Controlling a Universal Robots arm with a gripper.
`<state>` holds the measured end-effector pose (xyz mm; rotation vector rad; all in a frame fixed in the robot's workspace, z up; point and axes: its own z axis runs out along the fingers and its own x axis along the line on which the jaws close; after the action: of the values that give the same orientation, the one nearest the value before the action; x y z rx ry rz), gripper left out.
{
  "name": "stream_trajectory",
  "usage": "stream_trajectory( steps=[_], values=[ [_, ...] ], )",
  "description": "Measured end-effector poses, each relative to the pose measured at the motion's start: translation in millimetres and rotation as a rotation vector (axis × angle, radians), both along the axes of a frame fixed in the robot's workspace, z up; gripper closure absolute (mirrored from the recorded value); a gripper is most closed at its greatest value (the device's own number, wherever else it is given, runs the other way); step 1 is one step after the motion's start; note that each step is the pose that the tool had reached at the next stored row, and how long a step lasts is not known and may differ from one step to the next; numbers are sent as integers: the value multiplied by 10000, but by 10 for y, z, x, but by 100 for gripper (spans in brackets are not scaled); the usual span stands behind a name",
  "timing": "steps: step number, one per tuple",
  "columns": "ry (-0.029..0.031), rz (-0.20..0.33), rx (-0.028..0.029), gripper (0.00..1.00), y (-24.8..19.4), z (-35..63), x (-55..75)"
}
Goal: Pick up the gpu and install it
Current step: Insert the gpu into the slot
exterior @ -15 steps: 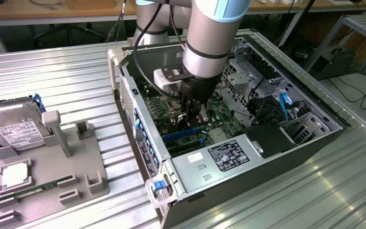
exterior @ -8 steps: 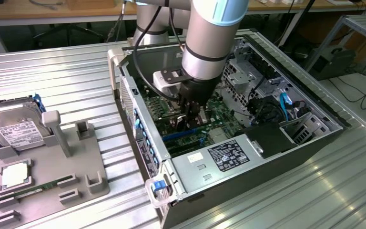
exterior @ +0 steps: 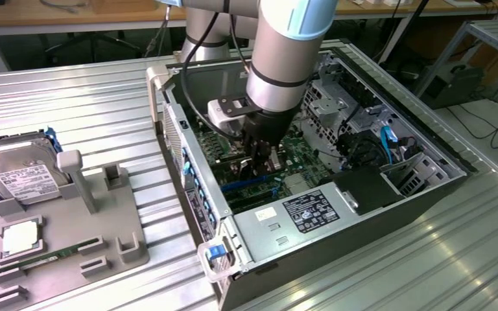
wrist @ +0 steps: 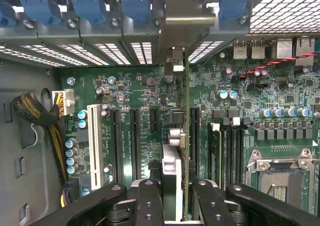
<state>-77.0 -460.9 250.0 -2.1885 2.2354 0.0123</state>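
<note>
My gripper [exterior: 258, 154] reaches down into the open computer case [exterior: 456, 162], just over the motherboard [exterior: 305, 162]. In the wrist view the gripper [wrist: 177, 193] is shut on the gpu [wrist: 172, 161], seen edge-on as a thin card between the black fingers [wrist: 149, 196]. The card runs along the motherboard [wrist: 140, 86] beside the black expansion slots [wrist: 135, 141]. Its silver bracket [wrist: 187, 31] sits at the case's rear slot openings. Whether the card's edge sits in a slot, I cannot tell.
Blue slot clips [wrist: 90, 3] line the case's rear wall. A power supply [exterior: 310, 210] fills the case's near end. Outside the case, on the exterior view's left, a grey fixture [exterior: 102, 240] holds a hard drive [exterior: 20, 175], a processor [exterior: 20, 236] and a green memory stick [exterior: 37, 259].
</note>
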Motion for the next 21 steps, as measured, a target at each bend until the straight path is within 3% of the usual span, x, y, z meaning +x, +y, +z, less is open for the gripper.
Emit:
stream_trajectory(
  steps=[7,21],
  values=[
    [0,0,0,71,0,-46,-5],
    [0,0,0,71,0,-48,-6]
  ],
)
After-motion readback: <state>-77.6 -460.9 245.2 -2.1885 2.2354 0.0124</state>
